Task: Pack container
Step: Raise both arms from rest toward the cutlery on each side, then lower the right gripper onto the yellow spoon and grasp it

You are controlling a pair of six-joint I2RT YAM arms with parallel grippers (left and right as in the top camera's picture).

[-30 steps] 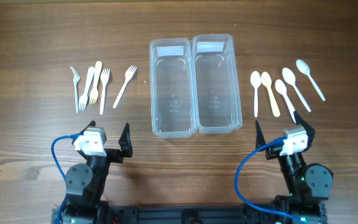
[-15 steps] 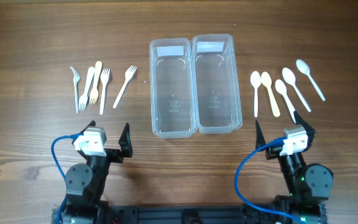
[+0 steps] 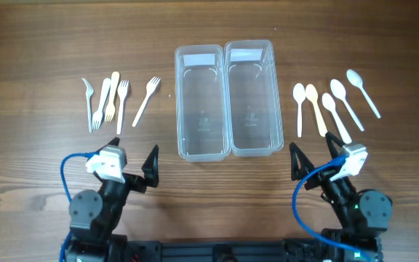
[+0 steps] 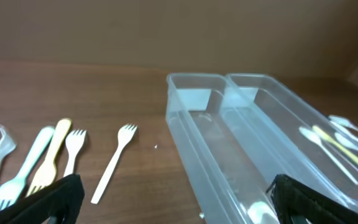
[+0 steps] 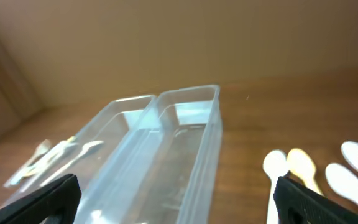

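Two clear plastic containers stand side by side mid-table, the left one [image 3: 202, 102] and the right one [image 3: 253, 98], both empty. Several plastic forks [image 3: 108, 102] lie to their left, one fork [image 3: 146, 100] apart from the rest. Several plastic spoons [image 3: 329, 105] lie to their right. My left gripper [image 3: 133, 164] is open and empty near the front edge, below the forks. My right gripper [image 3: 313, 154] is open and empty, below the spoons. The left wrist view shows the forks [image 4: 48, 158] and containers [image 4: 229, 143]; the right wrist view shows the containers [image 5: 166, 149] and spoons [image 5: 297, 165].
The wooden table [image 3: 42, 44] holds nothing else. Blue cables [image 3: 68, 164] loop beside each arm base at the front edge.
Both arms have shifted a little: the left gripper tipped slightly right and the right gripper moved up and left toward the spoons. Nothing else moved.
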